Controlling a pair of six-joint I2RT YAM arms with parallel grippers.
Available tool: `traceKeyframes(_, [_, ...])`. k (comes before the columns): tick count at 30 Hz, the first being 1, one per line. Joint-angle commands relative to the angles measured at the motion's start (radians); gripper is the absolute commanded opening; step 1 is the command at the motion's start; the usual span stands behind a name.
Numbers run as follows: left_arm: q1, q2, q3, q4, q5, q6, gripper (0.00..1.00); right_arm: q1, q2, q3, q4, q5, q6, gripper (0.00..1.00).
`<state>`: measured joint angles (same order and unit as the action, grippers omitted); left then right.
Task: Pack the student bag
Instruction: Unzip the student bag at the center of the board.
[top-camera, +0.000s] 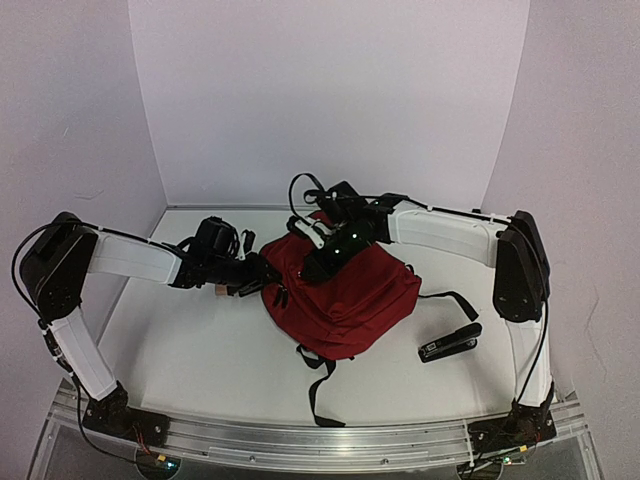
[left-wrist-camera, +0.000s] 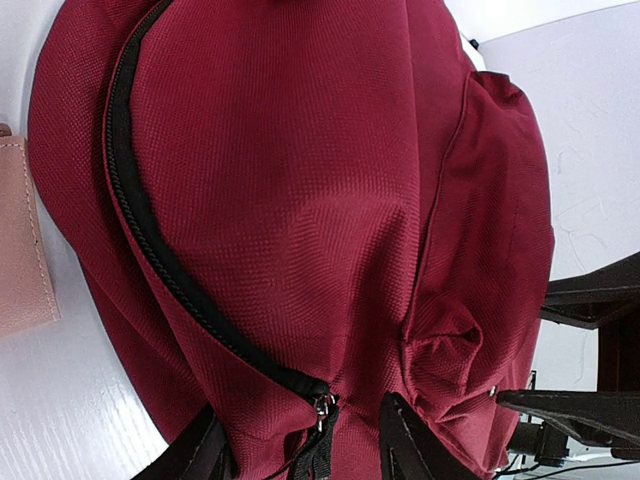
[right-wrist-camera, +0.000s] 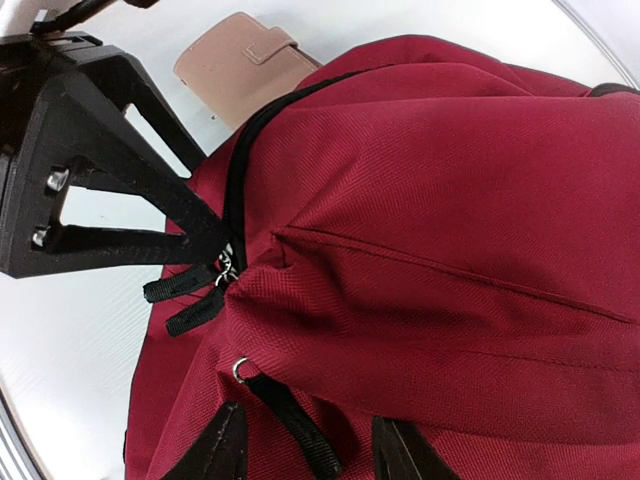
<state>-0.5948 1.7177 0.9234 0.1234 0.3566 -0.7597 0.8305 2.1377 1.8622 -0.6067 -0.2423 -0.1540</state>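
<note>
A dark red fabric backpack (top-camera: 345, 295) lies mid-bench on the glossy white bench (top-camera: 200, 360), with pale lilac walls (top-camera: 330, 100) behind. The left gripper (left-wrist-camera: 300, 440) and right gripper (right-wrist-camera: 312, 440) each straddle its fabric, jaws parted — whether they pinch it, I cannot tell. A black stapler (top-camera: 448, 343) lies to the right; a pink leather wallet (right-wrist-camera: 235, 65) touches the backpack's left side.

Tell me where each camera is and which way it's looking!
Top external: high behind the arms, looking down on the table; both arms show, reaching the student bag.
Left wrist: on the left arm, close on the bag's zipper; left gripper at the bottom.
Right wrist: on the right arm, close over the bag; right gripper at the bottom.
Shared: both wrist views catch the zipper and the pink wallet.
</note>
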Motion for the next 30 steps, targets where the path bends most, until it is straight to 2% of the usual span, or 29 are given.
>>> traceKeyframes(1, [0.002,0.005,0.043,0.020,0.021,0.005,0.48,0.010,0.023,0.015,0.008,0.012,-0.028,0.43])
traceKeyframes(9, [0.005,0.009,0.049,0.014,0.028,0.005,0.49,0.027,0.033,-0.006,0.008,0.102,-0.084,0.42])
traceKeyframes(16, [0.013,0.019,0.057,0.006,0.030,0.008,0.46,0.032,0.003,0.016,0.009,0.180,-0.085,0.25])
traceKeyframes(22, [0.032,0.031,0.065,-0.040,0.015,0.005,0.28,0.030,-0.054,0.014,0.008,0.210,-0.111,0.16])
traceKeyframes(27, [0.051,0.038,0.063,-0.051,0.014,0.000,0.15,0.013,-0.074,-0.008,0.009,0.211,-0.108,0.00])
traceKeyframes(30, [0.061,0.044,0.070,-0.064,0.013,-0.001,0.05,0.003,-0.089,-0.022,0.008,0.206,-0.102,0.00])
